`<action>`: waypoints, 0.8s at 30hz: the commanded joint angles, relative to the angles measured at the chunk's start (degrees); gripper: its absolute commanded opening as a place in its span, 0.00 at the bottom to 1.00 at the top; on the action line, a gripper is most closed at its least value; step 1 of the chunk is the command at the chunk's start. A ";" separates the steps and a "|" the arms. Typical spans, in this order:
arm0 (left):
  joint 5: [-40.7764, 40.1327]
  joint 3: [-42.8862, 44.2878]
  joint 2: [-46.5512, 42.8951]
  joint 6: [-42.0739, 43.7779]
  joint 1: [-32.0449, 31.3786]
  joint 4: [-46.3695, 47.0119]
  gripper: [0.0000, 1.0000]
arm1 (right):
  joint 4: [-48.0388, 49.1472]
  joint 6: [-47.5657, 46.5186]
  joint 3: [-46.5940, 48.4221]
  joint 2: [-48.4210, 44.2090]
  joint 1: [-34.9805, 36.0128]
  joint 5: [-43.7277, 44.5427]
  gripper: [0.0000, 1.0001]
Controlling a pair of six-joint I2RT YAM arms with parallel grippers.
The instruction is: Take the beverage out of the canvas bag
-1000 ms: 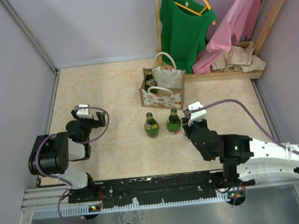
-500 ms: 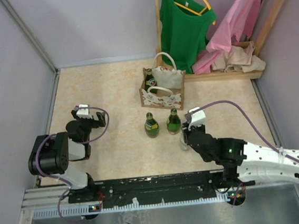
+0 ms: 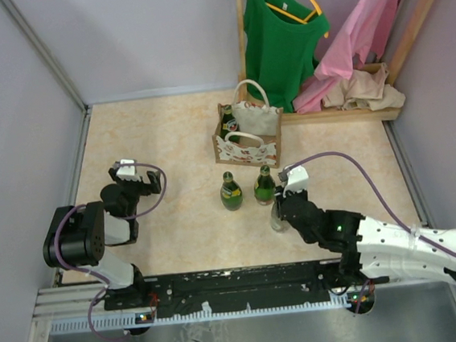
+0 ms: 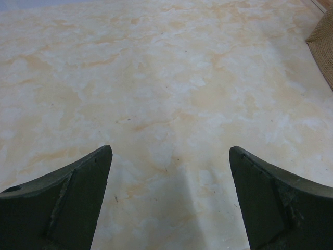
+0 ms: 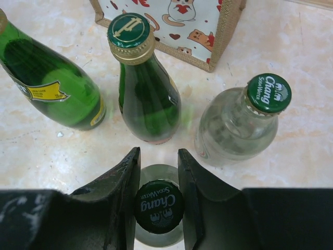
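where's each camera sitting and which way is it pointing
Top external: high behind both arms, looking down on them.
Left wrist: on the left gripper, facing bare tabletop; its open fingers show.
Right wrist: on the right gripper, aimed down; its fingers clamp a clear bottle.
Shared: top external and right wrist both show the green bottles and canvas bag.

Bright, diffuse light from above fills the top view; shadows on the bench (image 3: pixel 169 144) are faint, and the walls (image 3: pixel 13 119) lean outward toward the edges. In the left wrist view the dark fingers (image 4: pixel 73 203) of the left gripper (image 4: pixel 169 156) are soft-edged, a grey shadow lying between them. In the right wrist view the green bottle (image 5: pixel 148 99) is sharp, carries small glints and throws a green tint onto the bench
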 commanded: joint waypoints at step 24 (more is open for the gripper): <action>0.09 0.63 0.03 0.25 -0.39 0.56 1.00 | 10.34 -13.08 15.04 4.75 -0.46 -1.21 0.63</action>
